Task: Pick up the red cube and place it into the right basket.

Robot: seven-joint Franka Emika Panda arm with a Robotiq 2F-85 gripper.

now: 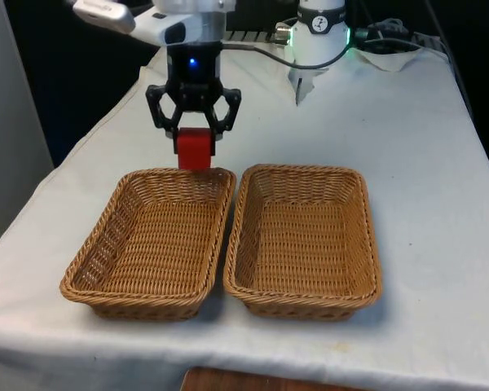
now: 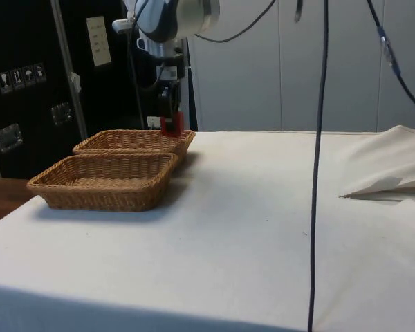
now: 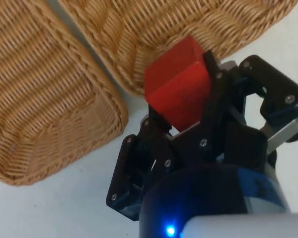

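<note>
White cloth covers the surface (image 1: 440, 163), and two woven wicker baskets sit side by side on it, their long rims nearly touching. From above, the white arm (image 1: 159, 24) reaches in, with its wrist pointing straight down at the cloth just behind the baskets. The gripper (image 1: 195, 134) hangs vertically at the far rim of the basket on the front view's left (image 1: 151, 244). Its black fingers (image 3: 156, 131) are pinched on the red cube (image 1: 195, 148), one on each of two opposite faces, as the wrist view makes plain (image 3: 179, 94).

The cube is tilted slightly in the grasp in the wrist view. In the front view its lower edge sits at the level of the left basket's far rim; it is raised off the cloth. The side view places the cube (image 2: 171, 125) right behind the far basket's (image 2: 135, 142) rim. The basket on the front view's right (image 1: 306, 240) lies beside the first, apart from the gripper.
</note>
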